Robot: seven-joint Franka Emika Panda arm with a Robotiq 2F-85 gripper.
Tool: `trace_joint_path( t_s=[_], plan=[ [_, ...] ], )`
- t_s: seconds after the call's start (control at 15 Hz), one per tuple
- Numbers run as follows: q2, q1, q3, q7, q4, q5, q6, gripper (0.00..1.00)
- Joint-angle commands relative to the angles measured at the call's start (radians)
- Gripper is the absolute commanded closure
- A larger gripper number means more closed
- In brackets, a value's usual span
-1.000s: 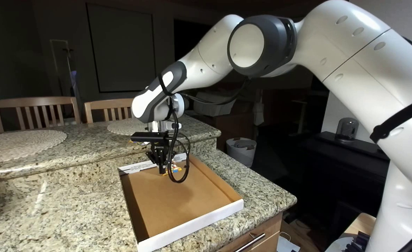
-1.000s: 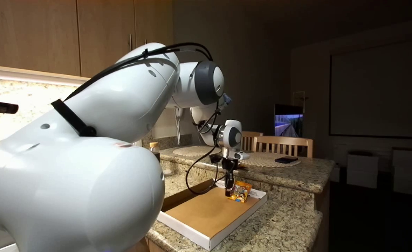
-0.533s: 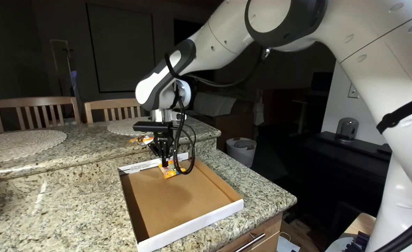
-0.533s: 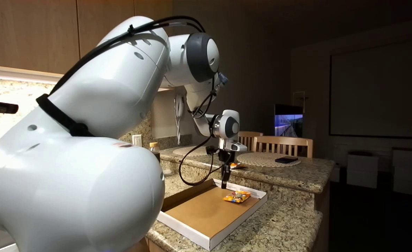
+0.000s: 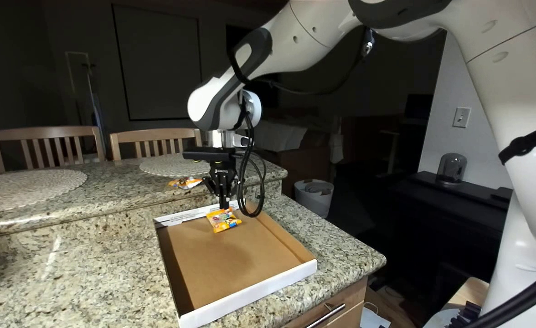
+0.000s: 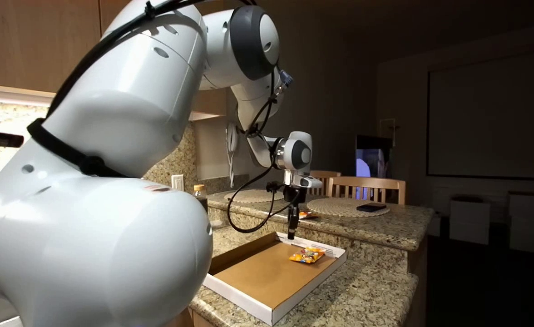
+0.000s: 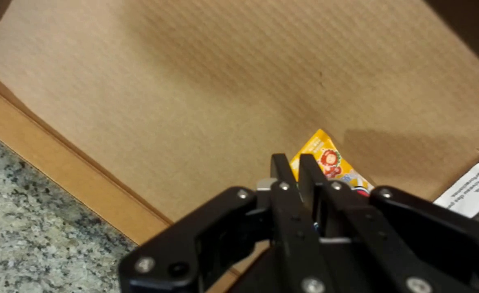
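The gripper (image 7: 292, 159) is released, its fingers (image 7: 280, 167) slightly apart. Just below, clear of it, a yellow packet (image 5: 223, 221) lies in a cardboard box (image 5: 231, 273).

Far wall (image 6: 403, 86) lies dim; backsplash (image 6: 3, 116) glares; soft shadows cross the box (image 7: 190, 146).

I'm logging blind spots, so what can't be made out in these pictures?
Orange rectangular printed packet: partly hidden by the black two-fingered hand in the wrist view.
Dark yellow-capped bottle: lower part hidden by the white robot arm in an exterior view.
White cardboard flap: print too small in both exterior views.
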State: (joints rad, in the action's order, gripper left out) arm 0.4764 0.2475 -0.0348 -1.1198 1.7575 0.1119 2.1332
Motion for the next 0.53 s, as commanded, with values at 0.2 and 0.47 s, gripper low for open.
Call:
trace_joint_path(
  t_s=[0.2,0.47],
  plan=[
    [0.044,-0.074,-0.019,-0.132,0.022,0.024,-0.02,0.38],
    [0.107,-0.089,-0.018,-0.182,-0.006,0.027,-0.015,0.13]
  ],
)
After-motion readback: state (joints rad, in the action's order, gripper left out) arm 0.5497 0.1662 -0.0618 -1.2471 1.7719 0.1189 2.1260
